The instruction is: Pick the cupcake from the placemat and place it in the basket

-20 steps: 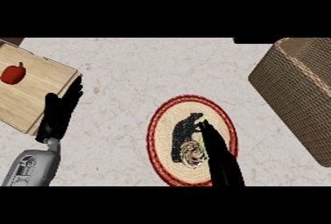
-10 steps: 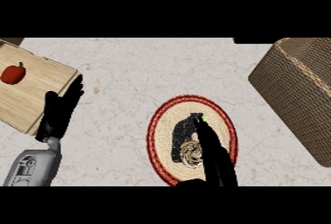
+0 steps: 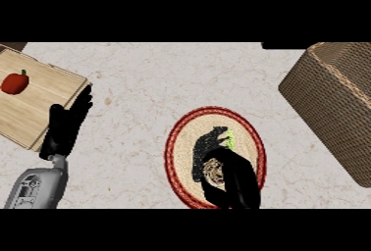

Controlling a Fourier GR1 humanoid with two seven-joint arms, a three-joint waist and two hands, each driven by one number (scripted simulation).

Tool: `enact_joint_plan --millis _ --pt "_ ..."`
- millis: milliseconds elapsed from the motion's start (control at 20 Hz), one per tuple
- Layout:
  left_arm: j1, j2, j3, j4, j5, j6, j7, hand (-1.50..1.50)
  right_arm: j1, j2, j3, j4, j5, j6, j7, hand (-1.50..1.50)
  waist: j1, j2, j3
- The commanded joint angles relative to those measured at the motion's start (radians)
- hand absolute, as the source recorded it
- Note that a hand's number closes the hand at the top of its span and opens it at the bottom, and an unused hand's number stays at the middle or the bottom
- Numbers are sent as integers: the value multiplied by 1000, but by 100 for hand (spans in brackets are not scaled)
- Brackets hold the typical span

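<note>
Right hand (image 3: 225,169) came in from the lower edge, fingers curled forward and down round something beneath the palm, while left hand (image 3: 66,123) rested open well off to its left, fingers straight and pointing up, grey forearm (image 3: 35,185) below it.

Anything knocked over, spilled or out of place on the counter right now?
Nothing stands out. The right hand is over the cupcake on the placemat; the basket is upright, the left hand resting.
</note>
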Motion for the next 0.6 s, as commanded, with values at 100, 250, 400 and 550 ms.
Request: enact_joint_plan --millis 100,250,400,550 --pt "53 2 -11 -122 4 -33 72 0 -11 17 61 44 135 -43 36 150 4 0 1" --pt "-5 -40 -6 11 -37 20 2 0 -23 9 11 76 168 -70 -13 150 -1 2 1" --pt "5 -33 -7 -25 -24 15 15 0 -74 -168 42 39 167 195 -37 150 7 1 0" --pt "6 -8 -2 -25 -6 -24 25 0 -109 -290 100 77 206 346 -98 150 24 3 -2"
